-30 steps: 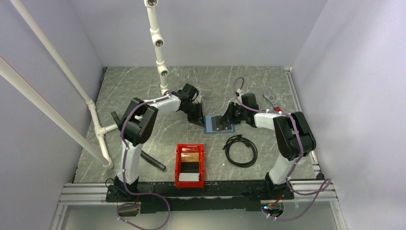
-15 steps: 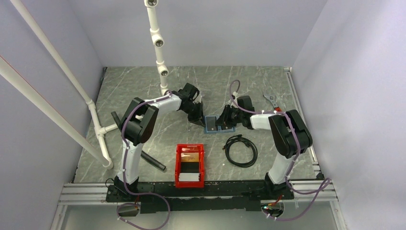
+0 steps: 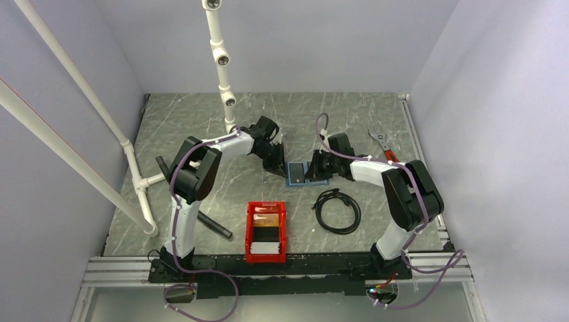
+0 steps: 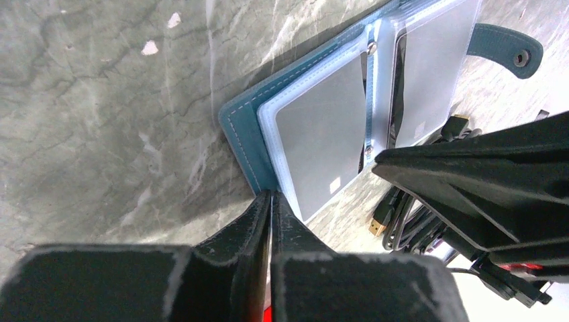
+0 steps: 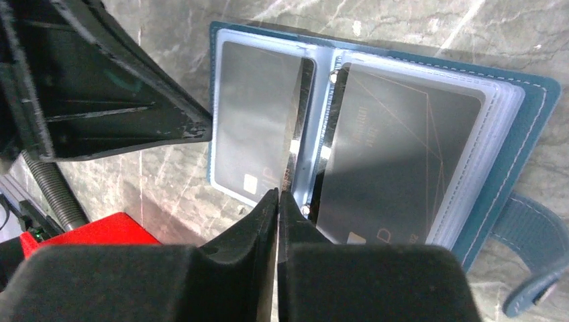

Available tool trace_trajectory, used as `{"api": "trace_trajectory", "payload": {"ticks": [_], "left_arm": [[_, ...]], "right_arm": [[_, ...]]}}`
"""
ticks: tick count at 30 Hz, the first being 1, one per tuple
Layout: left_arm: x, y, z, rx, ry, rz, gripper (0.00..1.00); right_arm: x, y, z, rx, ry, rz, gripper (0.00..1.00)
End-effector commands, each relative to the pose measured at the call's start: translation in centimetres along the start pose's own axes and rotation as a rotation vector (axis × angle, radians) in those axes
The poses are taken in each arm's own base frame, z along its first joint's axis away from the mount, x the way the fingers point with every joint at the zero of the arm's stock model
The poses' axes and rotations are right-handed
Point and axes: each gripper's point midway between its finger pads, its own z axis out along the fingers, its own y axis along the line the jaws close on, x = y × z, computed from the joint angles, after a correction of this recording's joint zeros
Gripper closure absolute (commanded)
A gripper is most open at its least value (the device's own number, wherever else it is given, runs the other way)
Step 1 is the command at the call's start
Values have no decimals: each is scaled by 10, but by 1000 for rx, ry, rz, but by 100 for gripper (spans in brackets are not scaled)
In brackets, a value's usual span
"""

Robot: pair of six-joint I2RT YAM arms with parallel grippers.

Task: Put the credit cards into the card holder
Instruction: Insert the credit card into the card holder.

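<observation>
Card holder (image 3: 297,174) lies open and flat on the grey marbled worktop (image 3: 194,121), just below centre of the overhead frame, between the two arms. Teal-blue cover; clear plastic leaves inside, the ones showing already carry dark grey cards. Snap strap (image 5: 530,282) sticks out at the lower right of the right wrist view.

Left claw (image 4: 270,198): fingers pressed together, nothing seen between them. The tip sits against the holder's cover edge, low centre of the left wrist view.

Right claw (image 5: 278,196): fingers likewise pressed together. The tip is at the holder's spine, at the inner edge of the left page's clear pocket. Cannot tell whether that pocket is nipped in the tip or only touching it.

The two claws face each other across the holder, close together, the left one on the frame-left side and the right one on the frame-right side overhead.

Credit cards are well apart from the holder, in a red bin (image 3: 249,231) lower in the overhead frame: orange-gold card (image 3: 267,219) in the upper part of the bin, whitish stack (image 3: 266,249) in the lower part.

Coiled black cable (image 3: 337,210) lies right of the bin, below the right claw.
</observation>
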Motion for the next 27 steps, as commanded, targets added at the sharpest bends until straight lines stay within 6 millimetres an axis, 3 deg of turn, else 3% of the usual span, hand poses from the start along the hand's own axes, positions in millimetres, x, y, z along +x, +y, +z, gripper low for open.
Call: {"api": "trace_trajectory", "payload": {"ticks": [1,6,12,20,27], "left_arm": [[-11,-14,-26,44,-45,22,89],[-15,-31,-39,151,-54,11,83],[-20,-45,-37,234,-59,-9,74],[-19,-37,-28,205,-60,-27,59],[-15,-34,-17,219,-50,-42,59]], "right_arm": [[-12,3,11,-25,-15,-22,98],[-8,-10,17,30,-6,7,100],[2,-24,20,81,7,50,100],[-1,-25,22,76,9,48,100],[2,-24,23,68,18,49,100]]}}
